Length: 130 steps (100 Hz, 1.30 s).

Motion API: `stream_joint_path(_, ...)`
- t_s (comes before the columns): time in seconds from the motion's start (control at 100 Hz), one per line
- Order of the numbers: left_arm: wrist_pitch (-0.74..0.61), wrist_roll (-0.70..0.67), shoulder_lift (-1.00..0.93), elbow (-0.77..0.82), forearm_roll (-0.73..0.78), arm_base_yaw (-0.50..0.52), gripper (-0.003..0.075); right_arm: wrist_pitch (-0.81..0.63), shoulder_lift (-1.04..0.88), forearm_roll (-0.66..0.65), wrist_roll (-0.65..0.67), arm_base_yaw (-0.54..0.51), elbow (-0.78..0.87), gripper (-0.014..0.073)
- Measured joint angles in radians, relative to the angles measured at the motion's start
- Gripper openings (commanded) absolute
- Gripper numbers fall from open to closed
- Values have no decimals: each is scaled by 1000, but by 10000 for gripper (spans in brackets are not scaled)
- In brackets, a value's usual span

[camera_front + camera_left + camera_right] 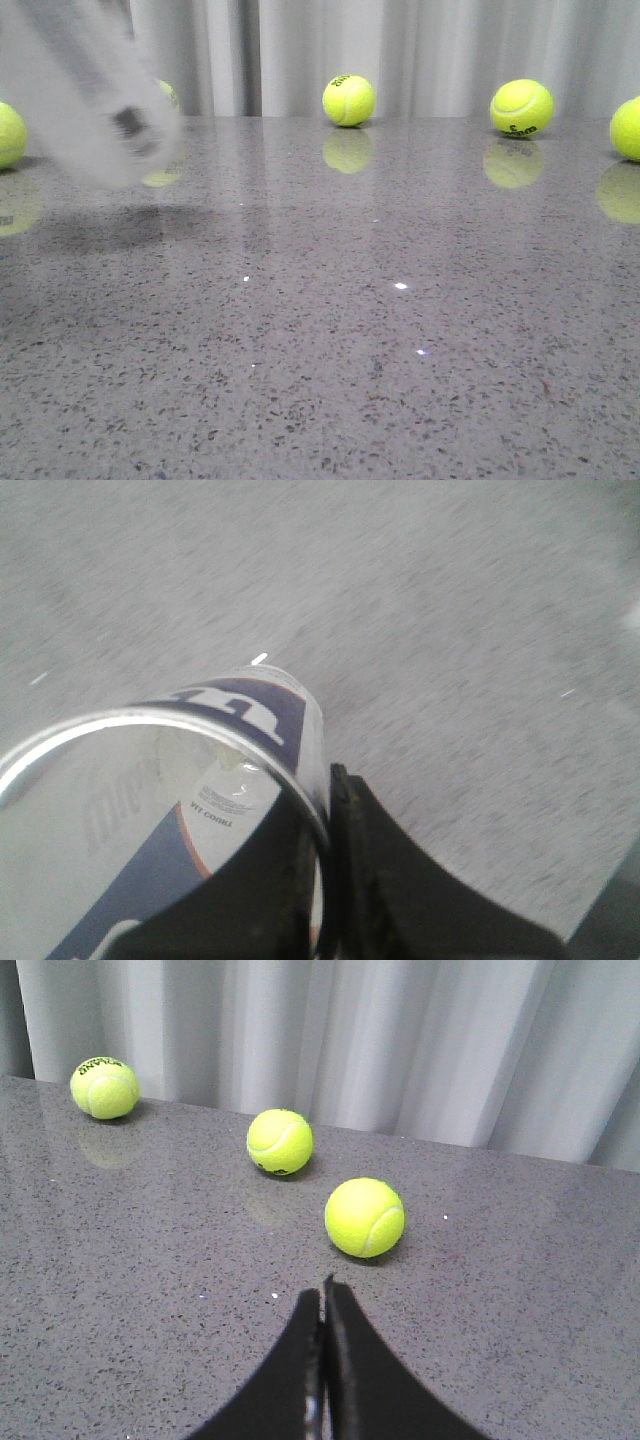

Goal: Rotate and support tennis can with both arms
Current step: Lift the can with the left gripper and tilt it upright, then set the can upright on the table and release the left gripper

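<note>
Tennis can [150, 810]: white wall, silver rim, white-and-navy label with an orange stripe. Tennis balls [365, 1217]: yellow-green, white seams, some with dark lettering. Table [400, 330]: grey, dark-speckled, glossy. Curtain [400, 1040]: pale grey-white. Gripper fingers [350, 1370]: black.

glossy speckled stone-like table [400, 350]; tennis can [150, 810] seemingly opaque white, metal-rimmed.

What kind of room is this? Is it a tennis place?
Probably not a tennis court. It looks like an indoor test room: a speckled grey table, pale curtains behind it, and tennis balls set along the table's back edge. The tennis can is pinched at its rim by black robot fingers.
</note>
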Motion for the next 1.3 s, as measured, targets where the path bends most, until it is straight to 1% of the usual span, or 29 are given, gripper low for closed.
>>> stream_joint_path(0.11,11,-62,-4,-2,115,0,-21,0,0,0,0,0,0,-66)
stream_joint_path(0.23,12,-102,-4,-2,184,0,-21,0,0,0,0,0,0,-66)
stream_joint_path(0.41,13,-113,4,-2,199,0,-21,0,0,0,0,0,0,-66)
stream_joint_path(0.54,13,-129,49,-2,199,0,-20,0,0,0,0,0,0,-66)
stream_joint_path(0.62,8,-133,79,-5,199,0,-1,0,0,0,0,0,0,-66)
stream_joint_path(0.69,1,-135,90,-9,199,0,59,0,0,0,0,0,0,-66)
stream_joint_path(0.76,1,-136,99,-11,197,0,158,0,0,0,0,0,0,-67)
stream_joint_path(0.81,3,-136,106,-11,196,0,266,0,0,0,0,0,0,-67)
stream_joint_path(0.83,3,-136,108,-11,196,0,297,0,0,0,0,0,0,-67)
stream_joint_path(0.88,4,-136,110,-9,186,0,425,0,0,0,0,0,0,-67)
stream_joint_path(0.9,4,-136,110,-9,183,0,456,0,0,0,0,0,0,-67)
stream_joint_path(0.93,4,-136,110,-9,175,0,526,0,0,0,0,0,0,-67)
stream_joint_path(1.0,4,-136,110,-18,166,0,622,0,0,0,0,0,0,-67)
stream_joint_path(1.05,0,-136,114,-31,164,0,645,0,0,0,0,0,0,-67)
stream_joint_path(1.3,-8,-126,189,-132,160,0,638,0,0,0,0,0,0,-67)
